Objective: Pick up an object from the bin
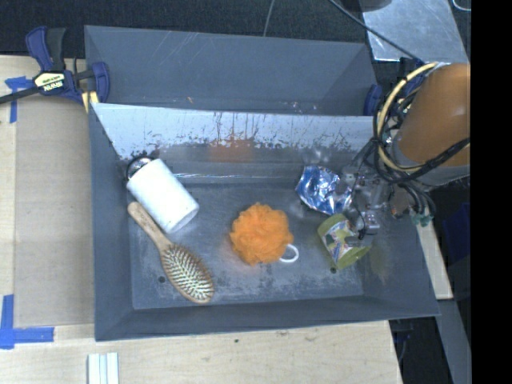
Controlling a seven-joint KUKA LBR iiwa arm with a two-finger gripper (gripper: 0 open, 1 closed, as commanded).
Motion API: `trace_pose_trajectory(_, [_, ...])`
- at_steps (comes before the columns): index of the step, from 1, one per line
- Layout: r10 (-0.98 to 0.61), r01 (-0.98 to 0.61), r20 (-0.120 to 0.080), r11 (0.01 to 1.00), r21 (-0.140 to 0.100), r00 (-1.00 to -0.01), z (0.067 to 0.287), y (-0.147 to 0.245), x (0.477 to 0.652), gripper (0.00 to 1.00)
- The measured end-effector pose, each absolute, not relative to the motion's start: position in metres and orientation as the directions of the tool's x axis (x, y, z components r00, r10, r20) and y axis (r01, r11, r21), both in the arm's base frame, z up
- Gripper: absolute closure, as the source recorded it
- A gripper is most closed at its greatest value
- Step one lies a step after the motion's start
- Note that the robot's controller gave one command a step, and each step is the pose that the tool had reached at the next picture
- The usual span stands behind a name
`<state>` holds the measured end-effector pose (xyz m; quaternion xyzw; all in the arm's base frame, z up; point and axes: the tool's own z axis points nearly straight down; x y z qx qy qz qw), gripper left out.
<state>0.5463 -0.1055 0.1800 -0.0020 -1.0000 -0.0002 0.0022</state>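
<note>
- The pincer (364,218) is seen low inside the grey bin (232,78), at the end nearest the arm. Whether it is open or closed cannot be told, since it is masked by the wrist hardware and cables.
- Directly under the pincer, and touching it or very nearly so, a small crumpled yellow-green packet (342,245) is found. This is taken to be the thing to be picked. No grip on it can be confirmed.
- Handling, as judged: the packet is expected to be light, soft and easily crushed, with a slick film surface.
- Hold, as judged: the packet is best taken across a raised fold or bunched edge. A flat face should be avoided, as slipping is likely there. Moderate closing force is advised.
- Just beside the pincer, toward the back wall, a crinkled blue foil wrapper (320,190) lies. It is close to the packet, possibly touching it, and may be dragged along if the approach strays that way.
- Farther from the pincer, toward the middle of the bin, an orange mesh bath puff (260,233) with a white cord loop lies apart from the packet.
- Well apart from the pincer, at the far end, a wooden hairbrush (180,266) lies bristles up. A white cylindrical bottle (164,193) lies on its side just beside the brush handle.
- Bin contents: five loose things are spread over the floor, and none is heaped.
</note>
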Motion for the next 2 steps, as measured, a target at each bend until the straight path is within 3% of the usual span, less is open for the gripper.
trace_pose_trajectory(1, [0.008, 0.008, 0.008, 1.000, 0.004, -1.000, 0.124, -0.042, 0.551, 0.00])
trace_pose_trajectory(2, [0.067, 0.067, 0.013, 0.998, 0.003, -0.998, 0.072, -0.069, 0.515, 0.00])
